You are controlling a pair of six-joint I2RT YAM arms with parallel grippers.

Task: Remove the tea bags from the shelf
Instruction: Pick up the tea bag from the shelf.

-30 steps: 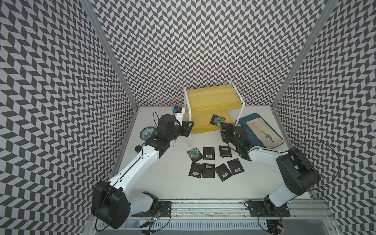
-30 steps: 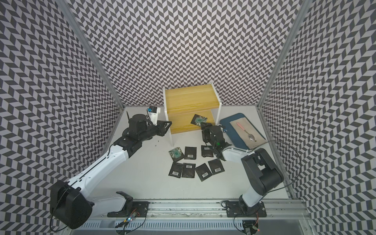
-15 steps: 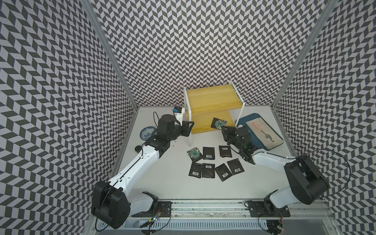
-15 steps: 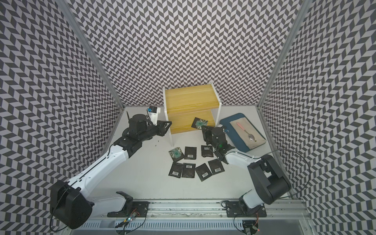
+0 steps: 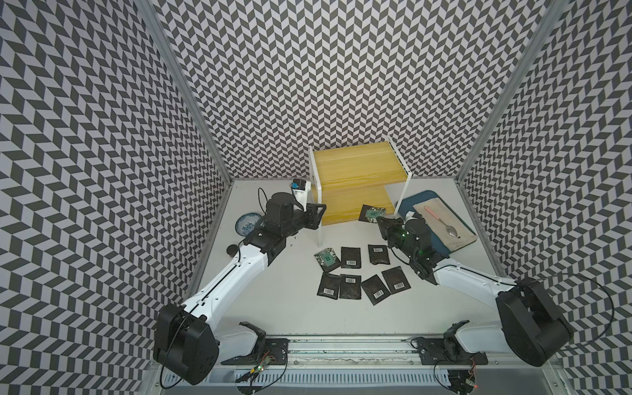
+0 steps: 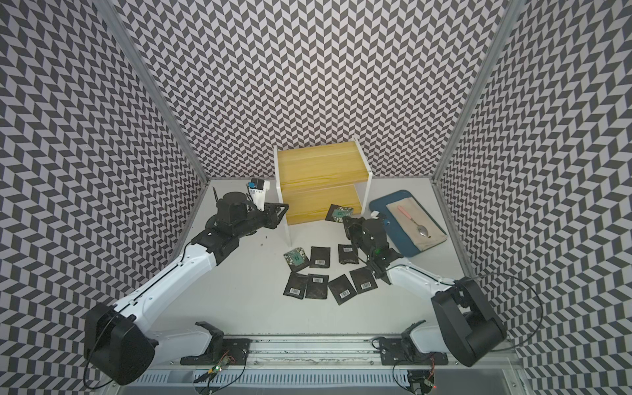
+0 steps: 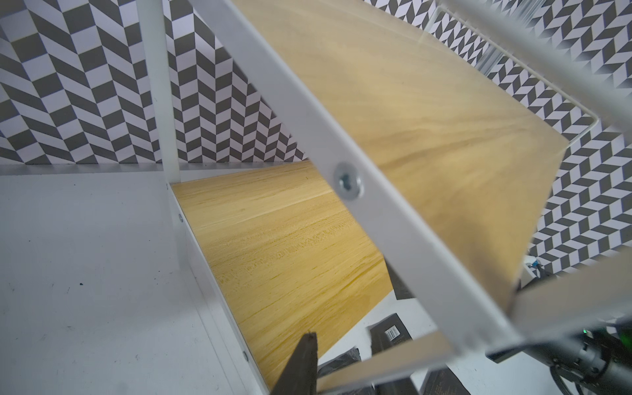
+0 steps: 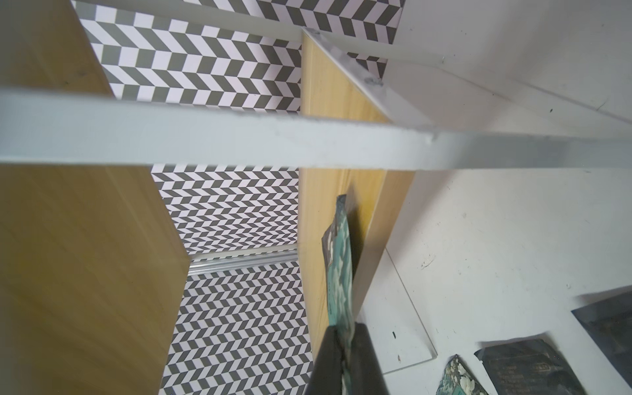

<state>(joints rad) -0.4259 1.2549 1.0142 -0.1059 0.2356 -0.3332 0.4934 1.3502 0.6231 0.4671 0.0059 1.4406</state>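
Right gripper (image 8: pixel 344 342) clamps green tea bag (image 5: pixel 372 213) at shelf (image 5: pixel 355 171) edge.
Left gripper (image 5: pixel 320 216) beside shelf leg (image 5: pixel 318 236), grip unclear; seven bags (image 5: pixel 351 257) strew the worktop (image 5: pixel 280 290).

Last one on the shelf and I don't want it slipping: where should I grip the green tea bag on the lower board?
Pinch its near edge, coming in low from the open front of the shelf. The green tea bag is thin and flat, so only an edge fits between the jaws; the right gripper is shut on that edge.
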